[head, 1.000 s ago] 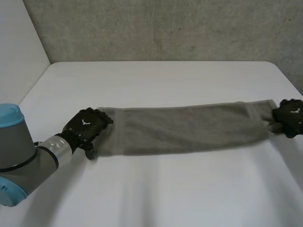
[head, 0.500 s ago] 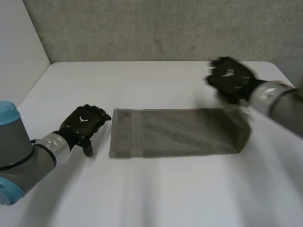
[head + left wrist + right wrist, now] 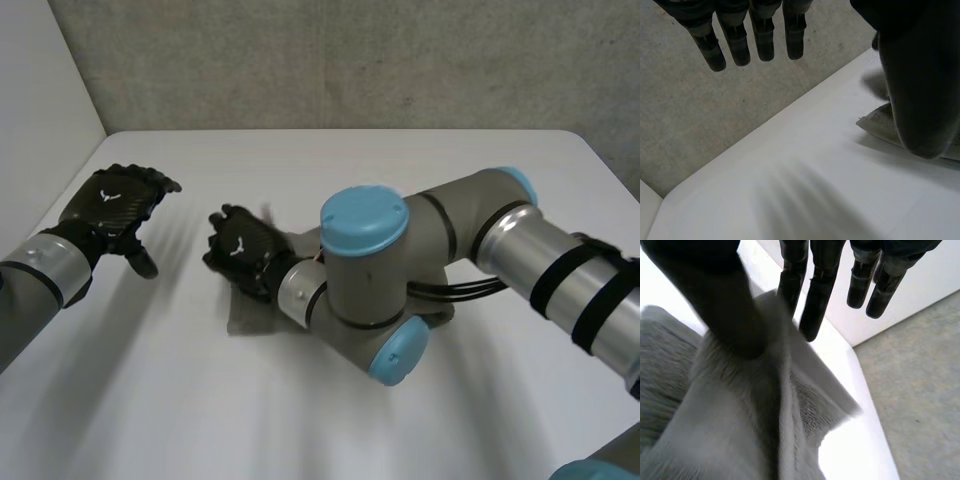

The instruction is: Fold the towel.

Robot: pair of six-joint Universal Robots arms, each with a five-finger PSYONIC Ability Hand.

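Since a second ago the right arm (image 3: 430, 260) is sweeping across the white tabletop (image 3: 400, 160), folding the towel (image 3: 248, 320) right end over left beneath it; the first fold is looking nearly laid, release remaining. Right hand (image 3: 243, 252) is pinching cloth between thumb and fingers (image 3: 817, 290); left hand (image 3: 118, 200) is hovering clear, fingers (image 3: 735, 45) straight, apart.

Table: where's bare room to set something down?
Free: the far strip of the table along the wall, and the near edge in front of the towel. Crowded: the middle, under the right arm and right hand; left hand hovers at left.
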